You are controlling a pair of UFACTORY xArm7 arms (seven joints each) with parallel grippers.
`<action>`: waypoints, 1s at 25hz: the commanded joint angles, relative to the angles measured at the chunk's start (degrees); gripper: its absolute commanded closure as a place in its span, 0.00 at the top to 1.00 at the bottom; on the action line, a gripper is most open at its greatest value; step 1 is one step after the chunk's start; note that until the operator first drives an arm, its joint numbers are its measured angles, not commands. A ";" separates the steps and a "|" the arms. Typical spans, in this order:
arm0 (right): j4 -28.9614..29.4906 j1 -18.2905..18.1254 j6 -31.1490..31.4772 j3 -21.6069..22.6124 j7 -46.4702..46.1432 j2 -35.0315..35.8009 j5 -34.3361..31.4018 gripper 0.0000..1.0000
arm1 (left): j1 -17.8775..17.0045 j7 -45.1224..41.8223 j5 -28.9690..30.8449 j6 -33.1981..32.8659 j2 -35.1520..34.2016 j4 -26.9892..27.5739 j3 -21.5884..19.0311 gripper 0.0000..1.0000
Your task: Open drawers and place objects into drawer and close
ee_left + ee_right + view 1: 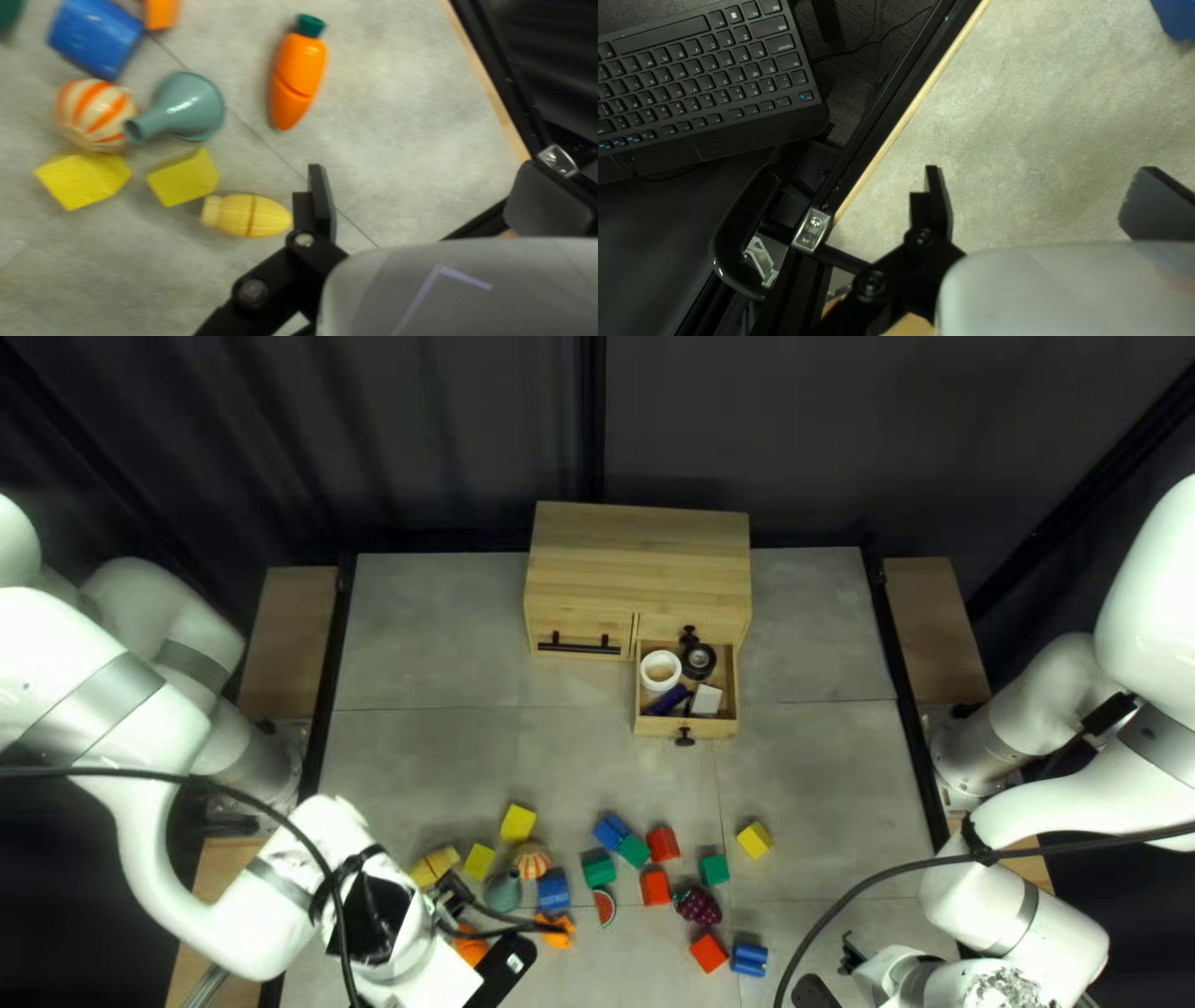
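Drawer (670,727): pulled out at cabinet (637,541), part-loaded. Step, judged: reaching; next, centre left gripper (430,177) over toy corn (250,216). Its fingers: apart. Right gripper (1038,177): fingers apart, near table edge (909,114). Travel room: between drawer and blocks (655,887).

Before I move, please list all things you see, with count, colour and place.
table: 1, grey, centre
cabinet: 1, wooden, far edge
drawer: 1, wooden, open, cabinet front
rolls, small items: 2 each, white and dark, in drawer
blocks: 12, yellow, blue, green, red, near half
carrot, corn, grapes, melon slice: 1 each, orange, yellow, purple, red, near half
funnel, striped ball, orange piece: 1 each, teal, orange-white, orange, near half
keyboard: 1, black, beside table
curtain: 1, dark, background
arms: 2, white, table's sides
grippers: 2, black, open, on arms
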 commanded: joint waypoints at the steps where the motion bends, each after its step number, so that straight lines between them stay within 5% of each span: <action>1: -0.60 0.20 -0.09 0.18 -0.61 -0.42 -0.96 1.00 | -0.74 -2.40 -0.13 0.06 0.39 -0.22 -0.91 1.00; 12: 1.83 -1.39 6.02 -1.70 -18.78 -2.61 -2.46 1.00 | -1.19 -3.47 -1.03 -0.39 0.63 -0.95 -1.37 1.00; 25: -1.69 -7.94 9.29 -9.02 -40.49 -7.88 -10.00 1.00 | -1.19 -3.47 -1.03 -0.39 0.63 -0.95 -1.37 1.00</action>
